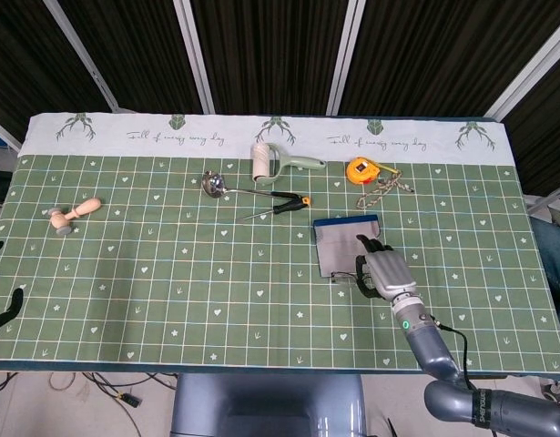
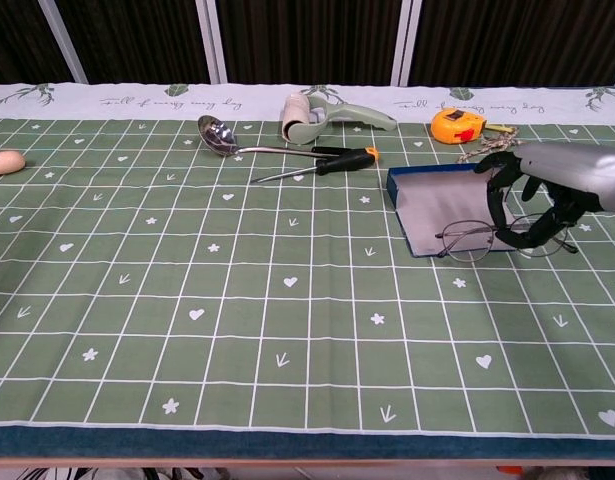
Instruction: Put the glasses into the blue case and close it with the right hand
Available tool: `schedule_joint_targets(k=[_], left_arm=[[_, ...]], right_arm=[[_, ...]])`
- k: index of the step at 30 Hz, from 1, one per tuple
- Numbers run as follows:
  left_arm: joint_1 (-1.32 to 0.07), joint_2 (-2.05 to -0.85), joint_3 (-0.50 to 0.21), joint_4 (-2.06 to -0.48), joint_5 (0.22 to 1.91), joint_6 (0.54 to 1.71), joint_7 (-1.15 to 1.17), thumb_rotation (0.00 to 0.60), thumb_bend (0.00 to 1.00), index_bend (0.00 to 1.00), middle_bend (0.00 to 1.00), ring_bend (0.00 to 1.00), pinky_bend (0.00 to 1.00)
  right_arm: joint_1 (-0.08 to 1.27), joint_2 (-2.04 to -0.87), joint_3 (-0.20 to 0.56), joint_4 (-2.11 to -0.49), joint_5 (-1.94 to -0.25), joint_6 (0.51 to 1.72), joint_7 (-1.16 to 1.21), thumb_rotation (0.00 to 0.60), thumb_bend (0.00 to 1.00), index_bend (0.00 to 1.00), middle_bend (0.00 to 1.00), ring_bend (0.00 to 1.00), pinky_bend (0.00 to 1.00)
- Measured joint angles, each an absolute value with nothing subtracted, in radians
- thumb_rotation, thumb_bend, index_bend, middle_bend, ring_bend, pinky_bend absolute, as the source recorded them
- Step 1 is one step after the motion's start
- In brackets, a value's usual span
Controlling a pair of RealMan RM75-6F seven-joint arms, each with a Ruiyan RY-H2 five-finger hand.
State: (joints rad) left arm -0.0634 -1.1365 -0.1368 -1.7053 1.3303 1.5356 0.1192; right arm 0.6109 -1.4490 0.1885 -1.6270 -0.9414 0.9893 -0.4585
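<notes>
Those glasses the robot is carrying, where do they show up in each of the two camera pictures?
Head view: the glasses sit lower right of centre, at the near edge of the blue case, mostly hidden by the right hand.
Chest view: the glasses are at right, mid-height, held over the case's front edge.
Shared landmark: the orange tape measure just beyond the case.
</notes>
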Motion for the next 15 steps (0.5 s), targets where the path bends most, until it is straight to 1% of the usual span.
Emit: schedule_joint_targets(k=[8,15], left_arm=[[-0.064,-1.137,-0.14,-1.707,1.323,1.535,0.119,0.6,0.37,0.12,0.01,0.0,0.0],[-0.063,-1.139,-0.141,-1.705,1.326,1.539,0.12,0.6,0.37,0.12,0.01,0.0,0.0]], right_arm=[[0.67,-1.519,0.218,-1.45,-0.919,0.94,-0.447,0.6,0.49,0.66,0.11,0.16,0.26],[0.717,-1.58,0.24,-1.29,-0.94,0.889,-0.373,0.6,0.49,0.66,0.11,0.16,0.26]])
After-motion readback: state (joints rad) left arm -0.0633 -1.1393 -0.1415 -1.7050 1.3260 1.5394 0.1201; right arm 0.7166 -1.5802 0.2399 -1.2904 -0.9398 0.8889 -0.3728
